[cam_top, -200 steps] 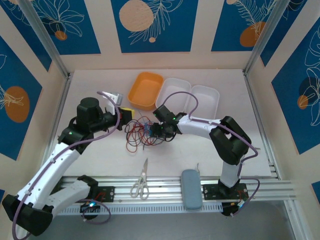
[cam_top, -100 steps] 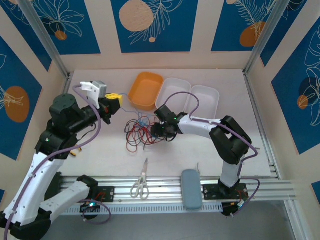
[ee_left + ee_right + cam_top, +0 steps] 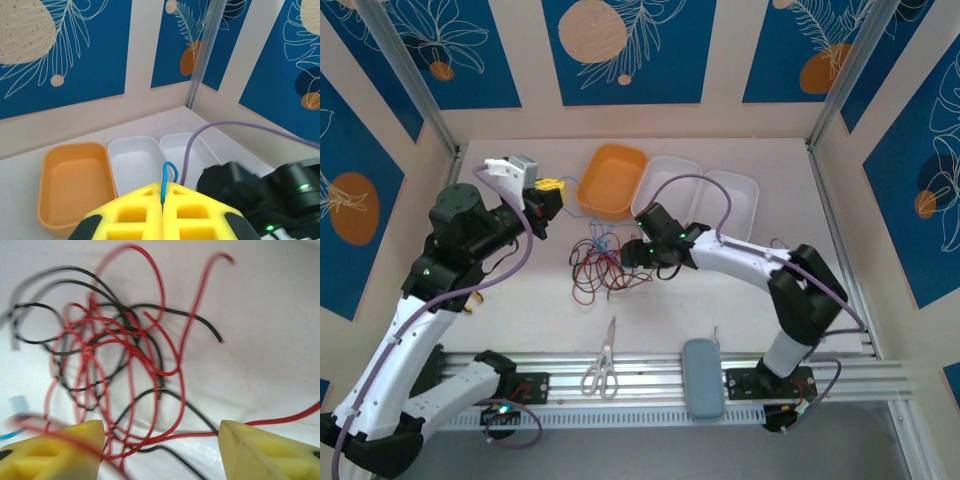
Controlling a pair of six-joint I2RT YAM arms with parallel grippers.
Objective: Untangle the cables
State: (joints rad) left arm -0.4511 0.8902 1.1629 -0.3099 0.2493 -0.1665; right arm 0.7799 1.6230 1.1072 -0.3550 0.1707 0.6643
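The cables (image 3: 596,266) lie as a tangle of red and black wires mid-table, seen close in the right wrist view (image 3: 125,355). A thin blue cable (image 3: 168,173) sticks up from between the yellow pads of my left gripper (image 3: 162,202), which is shut on it. That gripper (image 3: 548,192) is raised at the left, beside the orange tray, and the blue cable (image 3: 603,240) trails back toward the tangle. My right gripper (image 3: 638,253) sits at the tangle's right edge. Its fingers (image 3: 161,440) stand open low over red and black strands, gripping none.
An orange tray (image 3: 612,180) and two white trays (image 3: 670,185) (image 3: 732,195) stand at the back. Scissors (image 3: 602,364) and a grey case (image 3: 702,378) lie near the front rail. The right arm's lilac cable (image 3: 685,180) arches over the white trays.
My left gripper has swung up and to the left, away from the tangle, drawing the blue cable with it. The right gripper's fingers have spread wider and it has risen a little.
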